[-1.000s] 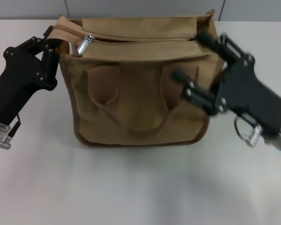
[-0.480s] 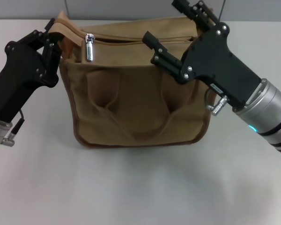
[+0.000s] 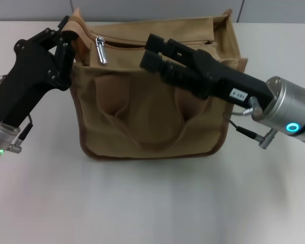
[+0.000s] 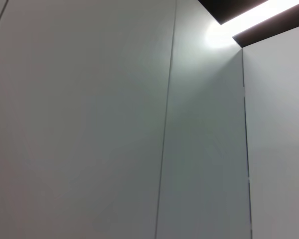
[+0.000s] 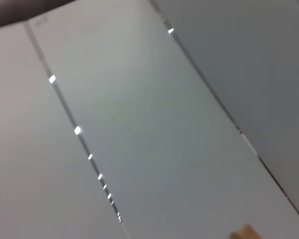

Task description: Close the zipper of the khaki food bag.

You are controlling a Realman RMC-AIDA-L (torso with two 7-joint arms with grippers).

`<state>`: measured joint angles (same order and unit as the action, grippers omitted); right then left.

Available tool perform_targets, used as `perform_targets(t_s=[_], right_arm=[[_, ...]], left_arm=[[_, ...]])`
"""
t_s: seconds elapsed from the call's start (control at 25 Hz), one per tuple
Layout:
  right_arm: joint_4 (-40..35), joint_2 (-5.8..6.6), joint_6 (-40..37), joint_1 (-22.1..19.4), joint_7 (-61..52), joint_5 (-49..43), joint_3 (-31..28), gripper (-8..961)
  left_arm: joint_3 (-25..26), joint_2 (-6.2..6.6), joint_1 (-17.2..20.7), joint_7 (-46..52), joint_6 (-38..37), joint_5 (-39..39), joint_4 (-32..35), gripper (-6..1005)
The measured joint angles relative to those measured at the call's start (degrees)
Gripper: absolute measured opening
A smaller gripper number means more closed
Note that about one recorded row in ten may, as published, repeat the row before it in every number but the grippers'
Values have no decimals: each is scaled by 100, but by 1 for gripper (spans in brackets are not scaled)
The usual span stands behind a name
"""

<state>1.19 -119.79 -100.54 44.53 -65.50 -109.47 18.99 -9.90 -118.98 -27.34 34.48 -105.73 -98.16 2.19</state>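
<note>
The khaki food bag [image 3: 147,112] stands upright mid-table in the head view, handles hanging down its front. The zipper [image 3: 157,41] runs along the top, and its silver slider [image 3: 100,49] sits near the left end with the pull tab dangling. My left gripper [image 3: 67,39] is shut on the bag's top left corner, where a tan fabric end sticks up. My right gripper [image 3: 150,51] reaches leftward across the bag's upper front. Its fingers are apart and empty, a hand's width right of the slider. Both wrist views show mostly wall panels.
The grey tabletop [image 3: 142,203] lies bare in front of the bag. The right forearm [image 3: 290,114] hangs over the table beside the bag's right side. A small tan bit [image 5: 244,232] shows at the edge of the right wrist view.
My right gripper has swung from the bag's right side across its front toward the slider. The left gripper has shifted slightly up and right with the corner. The pull tab now hangs down.
</note>
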Motion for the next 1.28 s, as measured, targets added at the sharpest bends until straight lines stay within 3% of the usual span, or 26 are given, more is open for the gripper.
perform_targets(t_s=[0.24,0.52,1.28], right_arm=[[164,-12,297,52,-584,22,-343,758],[536,-12,1163,357,-519,-6,-368,758],[913,-8,1346,472,-178,-67,-346,756]], left_arm=[[-114,-11,-158,3,-51,-9,-8,32],[-165,-12,-337,5,18,-19,-25,33],[-158,-11,-385,-36,80,-8,-82,35]])
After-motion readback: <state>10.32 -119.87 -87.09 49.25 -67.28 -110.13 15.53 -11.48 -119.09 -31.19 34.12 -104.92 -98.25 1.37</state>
